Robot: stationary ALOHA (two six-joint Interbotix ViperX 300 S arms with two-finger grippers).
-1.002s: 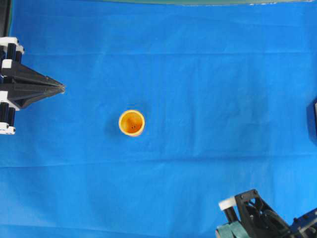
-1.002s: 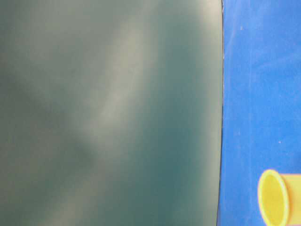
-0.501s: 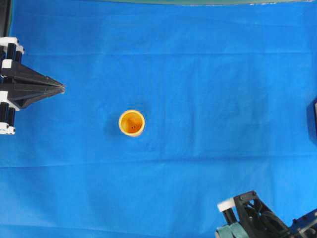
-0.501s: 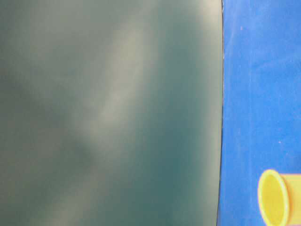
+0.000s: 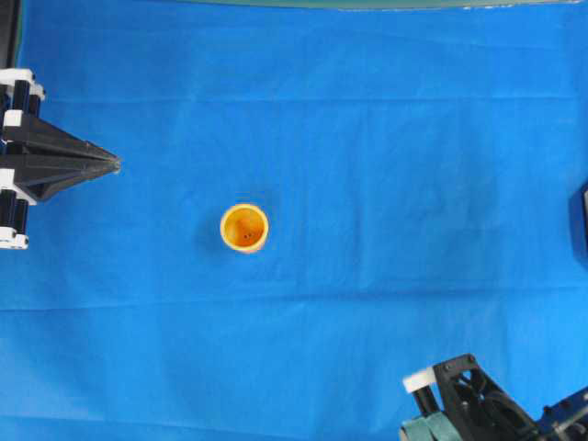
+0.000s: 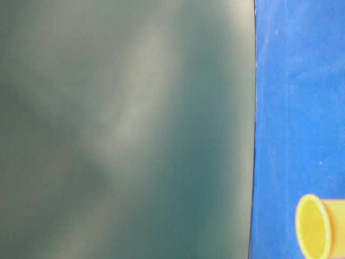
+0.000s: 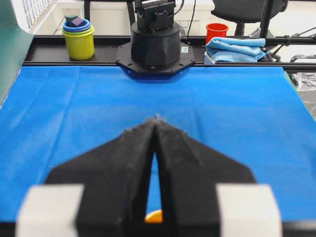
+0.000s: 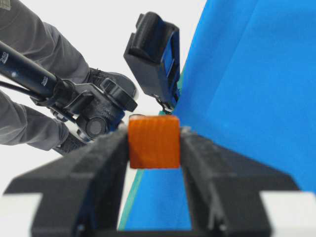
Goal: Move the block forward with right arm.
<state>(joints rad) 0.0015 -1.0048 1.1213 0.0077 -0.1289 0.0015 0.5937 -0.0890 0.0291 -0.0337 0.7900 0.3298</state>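
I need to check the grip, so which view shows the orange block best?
The right wrist view: the block fills the centre, clamped between the right gripper fingers. The overhead, table-level and left wrist views do not show it.

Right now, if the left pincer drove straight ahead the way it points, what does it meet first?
Probably the orange-yellow cup, though depth is unclear. In the left wrist view the left pincer is shut and points across the blue cloth at the other arm's black base; an orange edge shows just below its fingers.
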